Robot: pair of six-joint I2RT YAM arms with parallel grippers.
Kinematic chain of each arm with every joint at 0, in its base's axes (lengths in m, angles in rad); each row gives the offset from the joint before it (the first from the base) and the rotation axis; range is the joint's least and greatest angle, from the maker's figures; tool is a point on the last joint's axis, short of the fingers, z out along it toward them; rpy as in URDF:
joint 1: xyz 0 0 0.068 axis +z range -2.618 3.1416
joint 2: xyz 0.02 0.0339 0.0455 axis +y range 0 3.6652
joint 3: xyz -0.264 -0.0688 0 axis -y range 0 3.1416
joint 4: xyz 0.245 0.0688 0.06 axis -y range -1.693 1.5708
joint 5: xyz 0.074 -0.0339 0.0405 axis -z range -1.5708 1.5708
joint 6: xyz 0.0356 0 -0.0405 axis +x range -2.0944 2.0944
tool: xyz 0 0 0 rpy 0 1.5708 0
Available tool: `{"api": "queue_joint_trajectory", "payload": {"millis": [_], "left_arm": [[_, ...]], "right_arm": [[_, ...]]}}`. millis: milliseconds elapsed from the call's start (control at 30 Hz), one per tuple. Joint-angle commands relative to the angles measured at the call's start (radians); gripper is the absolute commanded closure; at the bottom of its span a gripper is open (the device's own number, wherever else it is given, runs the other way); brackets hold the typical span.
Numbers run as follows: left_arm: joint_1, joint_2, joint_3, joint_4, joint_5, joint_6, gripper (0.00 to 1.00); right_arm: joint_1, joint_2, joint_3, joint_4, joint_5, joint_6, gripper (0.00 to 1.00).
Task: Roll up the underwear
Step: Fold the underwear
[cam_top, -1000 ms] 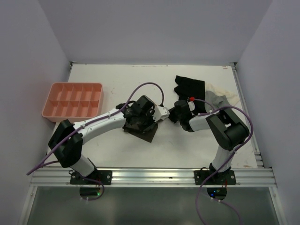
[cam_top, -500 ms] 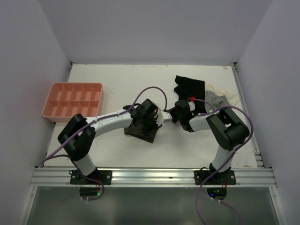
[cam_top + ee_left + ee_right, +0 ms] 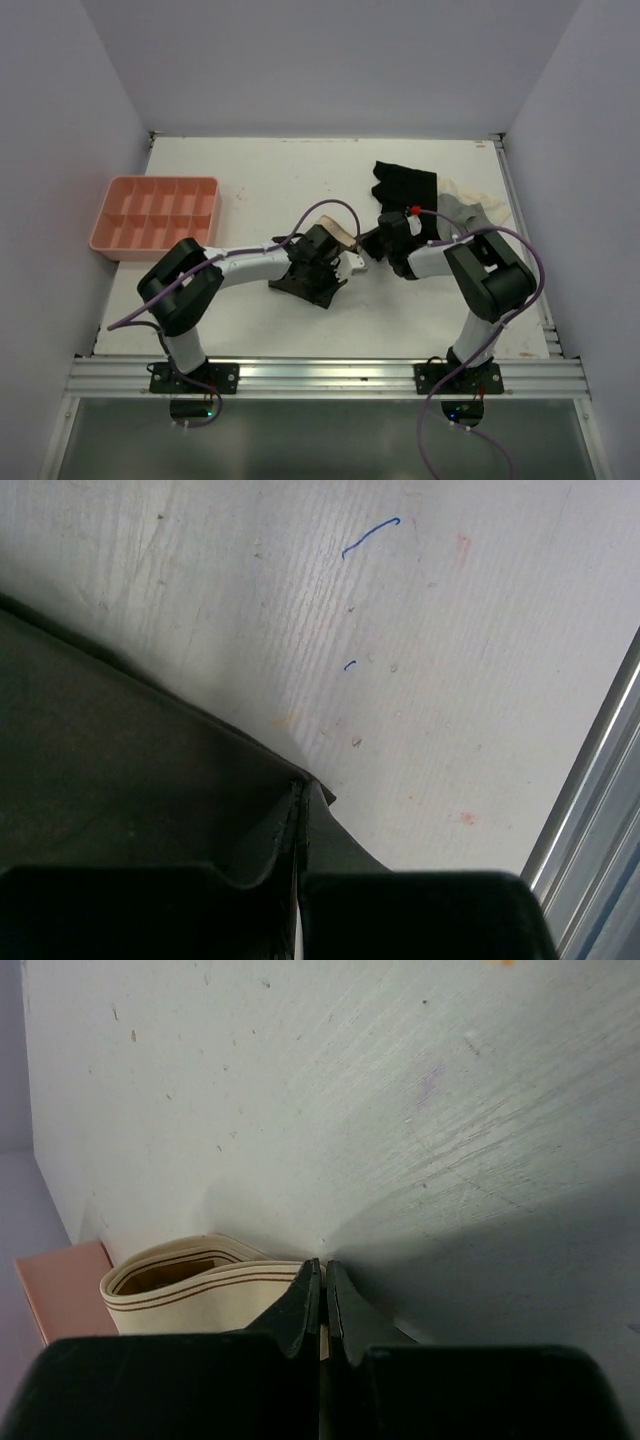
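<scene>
The underwear (image 3: 303, 284) is a dark brown bundle at the table's middle, and its pale striped waistband (image 3: 337, 224) loops up at the far right side. My left gripper (image 3: 322, 272) bends down over the bundle. In the left wrist view its jaws (image 3: 299, 798) are shut on the dark fabric's (image 3: 120, 770) corner. My right gripper (image 3: 365, 245) reaches in from the right. In the right wrist view it (image 3: 323, 1275) is shut on the cream waistband (image 3: 195, 1282), which curls in a loop to the left of the fingers.
A pink compartment tray (image 3: 155, 214) stands at the left and shows again in the right wrist view as the tray (image 3: 55, 1295). A black garment (image 3: 405, 184) and a grey-and-cream garment (image 3: 470, 207) lie at the back right. An aluminium rail (image 3: 330, 374) runs along the near edge.
My left arm has folded in, its elbow swinging right, and the gripper has turned down over the bundle. The pale waistband now stands up beside it. The right gripper has barely moved.
</scene>
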Motion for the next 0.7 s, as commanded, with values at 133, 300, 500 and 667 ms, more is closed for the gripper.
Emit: {"api": "queue_joint_trajectory", "payload": {"millis": [133,300,500,667], "left_arm": [[-0.004,-0.07,-0.152,-0.063,-0.157,0.156,1.0],[0.002,-0.098,-0.173,-0.092,-0.162,0.204,0.95],[0.005,-0.083,-0.175,-0.091,-0.165,0.209,0.92],[0.008,-0.077,-0.166,-0.088,-0.154,0.201,0.91]], "right_arm": [[-0.036,-0.071,-0.026,-0.23,0.043,-0.089,1.0],[-0.038,-0.113,0.0,-0.291,0.04,-0.118,1.0],[-0.038,-0.166,-0.003,-0.337,0.011,-0.131,1.0],[-0.038,-0.248,-0.013,-0.391,0.025,-0.149,1.0]]}}
